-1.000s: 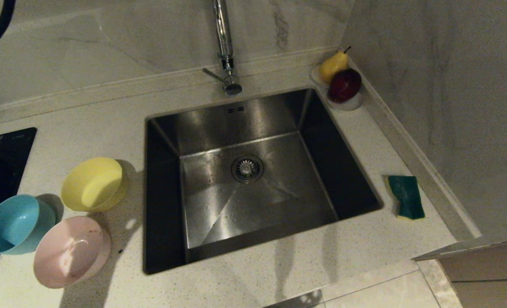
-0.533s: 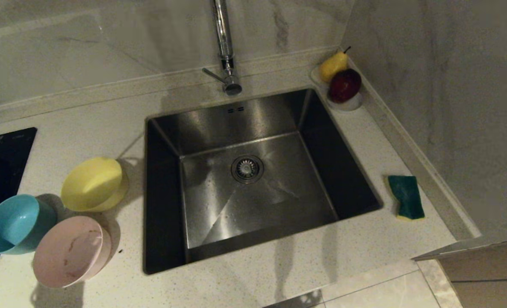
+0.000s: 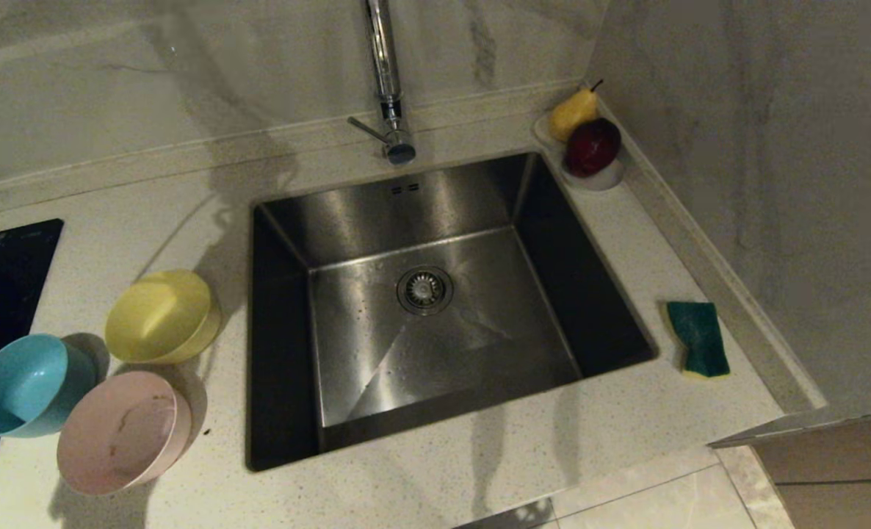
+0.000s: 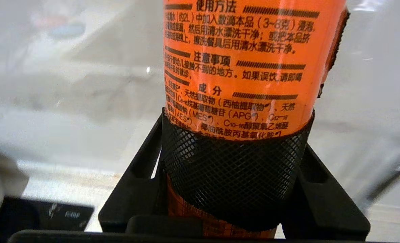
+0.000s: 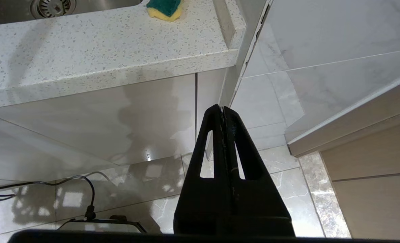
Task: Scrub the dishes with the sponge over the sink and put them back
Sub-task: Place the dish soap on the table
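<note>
Three bowls stand on the counter left of the sink (image 3: 377, 382): a yellow bowl (image 3: 160, 317), a light blue bowl (image 3: 20, 386) and a pale pink bowl (image 3: 120, 432) with brownish smears. The sponge (image 3: 698, 338), green face up, lies on the counter right of the sink. My left gripper (image 4: 232, 162) shows only in its wrist view, shut on an orange bottle (image 4: 244, 67) with a black mesh band. My right gripper (image 5: 222, 109) hangs shut and empty just in front of and slightly above the counter's front edge, with the sponge (image 5: 164, 7) beyond that edge.
A chrome tap (image 3: 384, 73) rises behind the sink. A small white dish (image 3: 603, 178) with a pear and a dark red apple sits in the back right corner. A black hob (image 3: 2, 257) lies at the far left. A wall runs along the counter's right.
A dark cable at the top left corner has left the head view. A shadow has swept across the back wall and the counter left of the tap. Bowls and sponge have not moved.
</note>
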{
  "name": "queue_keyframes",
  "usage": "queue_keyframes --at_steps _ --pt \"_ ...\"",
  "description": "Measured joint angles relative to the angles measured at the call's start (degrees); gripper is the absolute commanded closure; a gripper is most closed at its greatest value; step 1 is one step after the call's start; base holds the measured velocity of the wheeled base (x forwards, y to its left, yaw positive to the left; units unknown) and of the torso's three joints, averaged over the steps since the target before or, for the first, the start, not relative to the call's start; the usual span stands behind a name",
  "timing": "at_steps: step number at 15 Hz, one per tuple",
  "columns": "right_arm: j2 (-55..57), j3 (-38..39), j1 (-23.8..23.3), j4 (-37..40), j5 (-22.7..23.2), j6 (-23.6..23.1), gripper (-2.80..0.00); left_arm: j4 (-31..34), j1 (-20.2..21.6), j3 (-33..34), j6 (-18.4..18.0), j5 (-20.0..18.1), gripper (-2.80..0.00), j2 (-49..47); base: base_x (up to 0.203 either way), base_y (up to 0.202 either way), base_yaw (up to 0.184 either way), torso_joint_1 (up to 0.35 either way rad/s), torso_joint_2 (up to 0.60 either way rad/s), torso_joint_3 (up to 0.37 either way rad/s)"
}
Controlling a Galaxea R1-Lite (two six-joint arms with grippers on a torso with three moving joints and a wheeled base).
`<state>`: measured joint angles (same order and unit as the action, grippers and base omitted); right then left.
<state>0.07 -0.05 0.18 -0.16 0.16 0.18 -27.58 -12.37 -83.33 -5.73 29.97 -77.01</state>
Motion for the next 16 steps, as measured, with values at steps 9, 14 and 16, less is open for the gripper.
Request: queue_keyframes --at_steps 9,14,16 --pt "0.0 0.0 0.0 0.0 0.0 0.0 0.00 -12.0 15.6 17.6 10.0 -7.6 0.00 -1.9 0.000 0.000 0.000 0.000 0.00 0.000" --pt "0.0 0.0 0.0 0.0 0.0 0.0 0.00 -26.6 16.9 24.9 6.3 0.8 0.00 -8.8 0.000 0.000 0.000 0.000 0.00 0.000" --pt "0.0 0.0 0.0 0.0 0.0 0.0 0.00 -28.5 18.3 25.2 6.4 1.5 0.00 -11.9 0.000 0.000 0.000 0.000 0.00 0.000"
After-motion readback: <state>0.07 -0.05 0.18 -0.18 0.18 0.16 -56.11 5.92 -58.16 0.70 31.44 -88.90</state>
